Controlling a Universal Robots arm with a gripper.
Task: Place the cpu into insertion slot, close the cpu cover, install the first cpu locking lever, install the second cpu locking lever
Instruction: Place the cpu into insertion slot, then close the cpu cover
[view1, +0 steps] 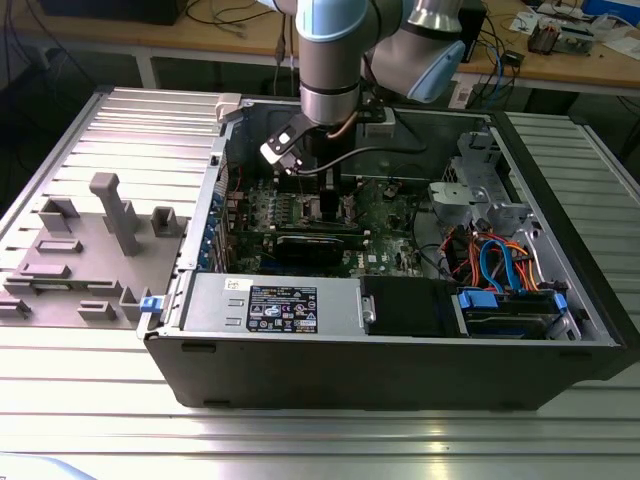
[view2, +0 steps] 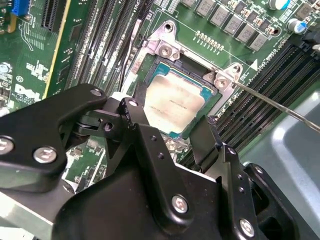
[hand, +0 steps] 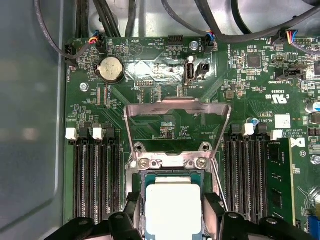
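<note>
print | black-and-white label (view1: 282, 308) on power supply box (view1: 205, 305), too small to read | white lettering (hand: 277, 98) on motherboard (hand: 100, 107)

I see the gripper (view2: 169, 120) hanging low over the socket (view2: 167, 47) on the green board (view2: 30, 75). The cpu (view2: 175, 100) lies flat inside it, silvery top up (a teal rim shows round its edges). A thin metal lever (view2: 272, 104) runs out from the socket's corner, across the black memory slots (view2: 280, 70).
</note>
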